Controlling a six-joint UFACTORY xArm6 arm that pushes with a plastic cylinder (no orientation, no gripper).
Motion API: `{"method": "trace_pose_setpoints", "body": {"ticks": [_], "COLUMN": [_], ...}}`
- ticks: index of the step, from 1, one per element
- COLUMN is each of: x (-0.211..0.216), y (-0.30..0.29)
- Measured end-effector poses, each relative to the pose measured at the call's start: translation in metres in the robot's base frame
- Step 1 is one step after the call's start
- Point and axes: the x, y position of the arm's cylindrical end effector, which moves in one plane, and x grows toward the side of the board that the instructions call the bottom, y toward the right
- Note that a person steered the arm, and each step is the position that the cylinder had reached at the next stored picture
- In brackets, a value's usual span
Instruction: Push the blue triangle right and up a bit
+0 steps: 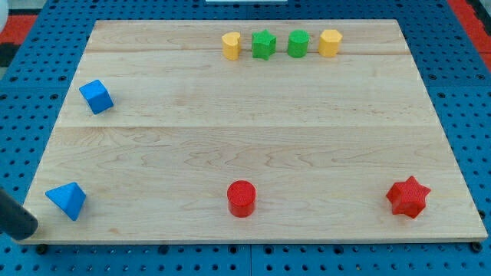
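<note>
No readable text from my end. Nothing printed on the bench (253, 146): no labels, numbers, brand marks or signs. Block faces show none either.

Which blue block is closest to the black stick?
The blue triangle, at the view's bottom left, sits just right of my tip. The blue cube is farther up the board.
</note>
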Motion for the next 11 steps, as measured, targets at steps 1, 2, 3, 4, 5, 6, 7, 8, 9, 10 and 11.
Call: {"method": "trace_pose_setpoints", "body": {"ticks": [1, 2, 3, 4, 5, 6, 7, 8, 9, 10, 11], "x": [-0.026, -0.034, -0.012, -0.003, -0.014, -0.033, -0.053, -0.058, -0.059, -0.067, -0.090], "y": [0.014, 0.035, 0.031, 0.039, 0.054, 0.076, 0.084, 0.095, 0.095, 0.092, 0.086]}}
